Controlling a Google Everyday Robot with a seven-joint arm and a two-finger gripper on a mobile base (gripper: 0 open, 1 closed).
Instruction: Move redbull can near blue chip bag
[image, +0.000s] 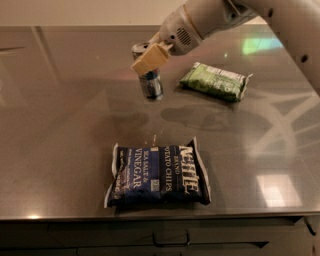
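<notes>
The redbull can (152, 86), slim with blue and silver panels, is held slightly tilted at the back middle of the steel table (60, 150). My gripper (148, 62) comes down from the upper right, and its tan fingers (150, 57) are shut on the can's upper part. The can seems to hang just above the table. The blue chip bag (157, 175), dark blue with white "Sea Salt & Vinegar" lettering, lies flat near the front edge, well in front of the can.
A smaller green bag (215, 81) lies flat to the right of the can. My white arm (280, 20) spans the upper right corner. The table's front edge (160, 218) has drawer fronts below it.
</notes>
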